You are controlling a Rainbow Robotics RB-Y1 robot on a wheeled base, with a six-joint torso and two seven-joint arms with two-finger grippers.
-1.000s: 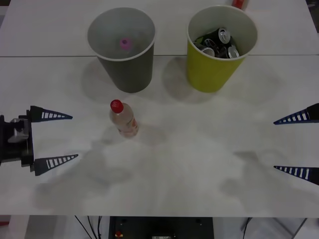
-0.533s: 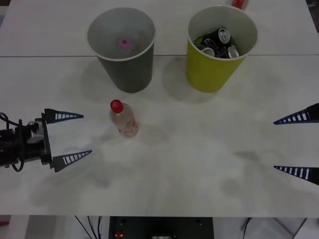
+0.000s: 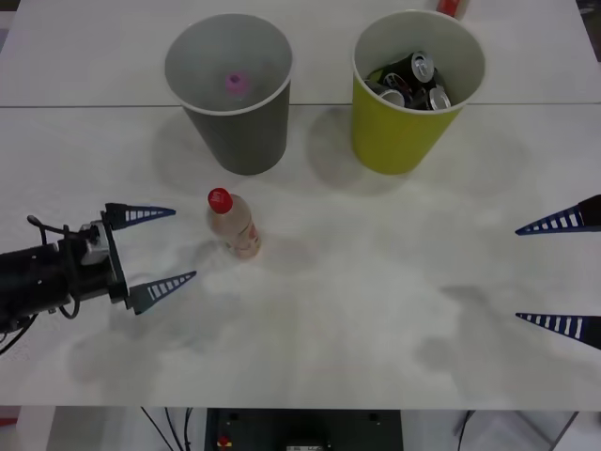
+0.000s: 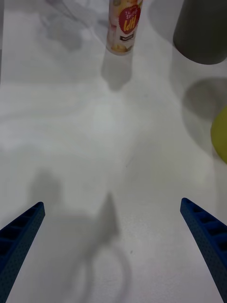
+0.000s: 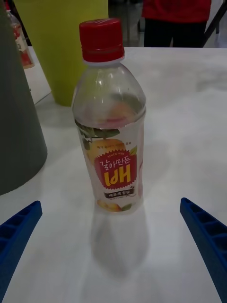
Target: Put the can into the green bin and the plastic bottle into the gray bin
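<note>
Left gripper [image 3: 160, 247] fingers [image 3: 141, 214] spread wide, holding nothing, low over the tabletop [image 3: 376, 282], pointed at the plastic bottle [image 3: 233, 224] from its left side. Fingertips just short of the bottle, not touching. In the left wrist view the bottle [image 5: 110, 123] stands centred between the two blue fingers [image 5: 204, 236], upright, red cap [image 5: 100, 40] on, label facing the camera.

Bottle is the landmark: standing on the tabletop, free of both bins. Gray bin [image 3: 230, 89] behind it, close, on the bottle's line; a pink-capped bottle [image 3: 234, 82] lies inside at the bottom. Green bin [image 3: 413, 89] behind and well right of the bottle, beside the gray bin but apart from it; dark cans [image 3: 413, 80] piled inside.

Right gripper [image 3: 563, 272] well right of the bottle, at the tabletop's right edge, fingers [image 3: 554, 223] spread, empty, parked. Right wrist view: bottle [image 4: 124, 26] far ahead, gray bin [image 4: 201, 28] beside it.
</note>
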